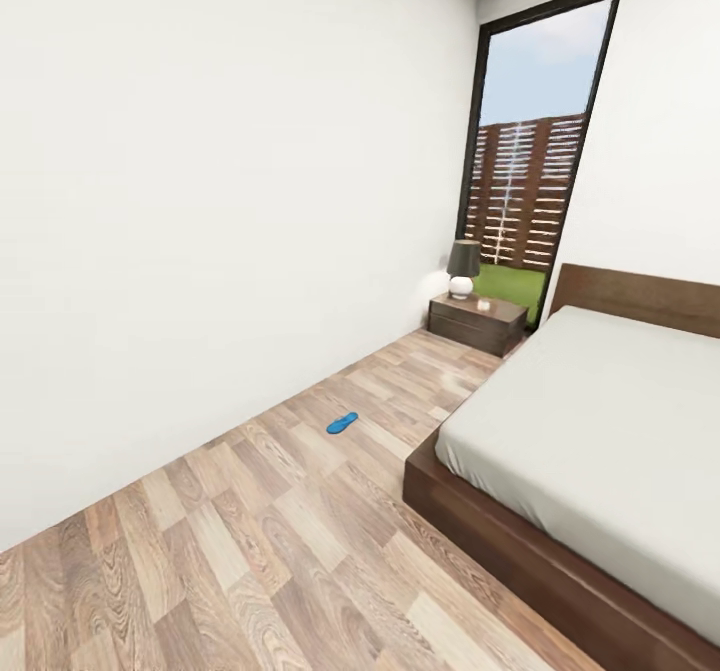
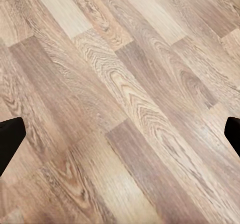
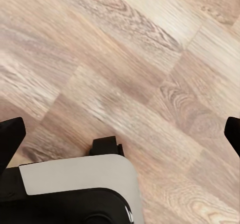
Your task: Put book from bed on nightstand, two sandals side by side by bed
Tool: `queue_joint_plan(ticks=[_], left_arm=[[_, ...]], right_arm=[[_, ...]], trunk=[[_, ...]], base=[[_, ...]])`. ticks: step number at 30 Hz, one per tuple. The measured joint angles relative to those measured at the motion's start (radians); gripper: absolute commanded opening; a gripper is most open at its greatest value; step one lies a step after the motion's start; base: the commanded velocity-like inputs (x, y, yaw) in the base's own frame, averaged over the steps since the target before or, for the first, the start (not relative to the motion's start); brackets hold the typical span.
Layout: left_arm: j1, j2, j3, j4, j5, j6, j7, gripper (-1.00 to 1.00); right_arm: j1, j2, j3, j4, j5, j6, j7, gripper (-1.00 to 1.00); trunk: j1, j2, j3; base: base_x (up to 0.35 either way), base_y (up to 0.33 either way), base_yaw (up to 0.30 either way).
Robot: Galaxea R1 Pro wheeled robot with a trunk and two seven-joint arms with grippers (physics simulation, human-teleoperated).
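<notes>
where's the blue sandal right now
In the head view, one blue sandal lies on the wood floor, between the white wall and the bed, nearer than the nightstand.

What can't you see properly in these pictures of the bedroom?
- The bed is cut off by the right and bottom edges of the head view, so part of its mattress is out of sight.
- One blue sandal lies on the floor; it is too small to make out its straps.
- A tiny thing beside the lamp on the nightstand is too small to name.
- Both wrist views show fingertip corners at their edges, and the right one also shows part of my body.
</notes>
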Motion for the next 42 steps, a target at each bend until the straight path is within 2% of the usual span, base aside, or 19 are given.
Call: queue_joint_plan(ticks=[35, 42], left_arm=[[0.0, 0.0, 0.0, 0.002, 0.0, 0.001, -0.001, 1.0], [0.0, -0.001, 0.0, 0.039, -0.001, 0.0, -0.001, 1.0]], right_arm=[[0.0, 0.001, 0.0, 0.0, 0.0, 0.0, 0.0, 1.0], [0.0, 0.001, 0.0, 0.0, 0.0, 0.0, 0.0, 1.0]], trunk=[[0.0, 0.0, 0.0], [0.0, 0.0, 0.0]], base=[[0.0, 0.0, 0.276], [0.0, 0.0, 0.293]])
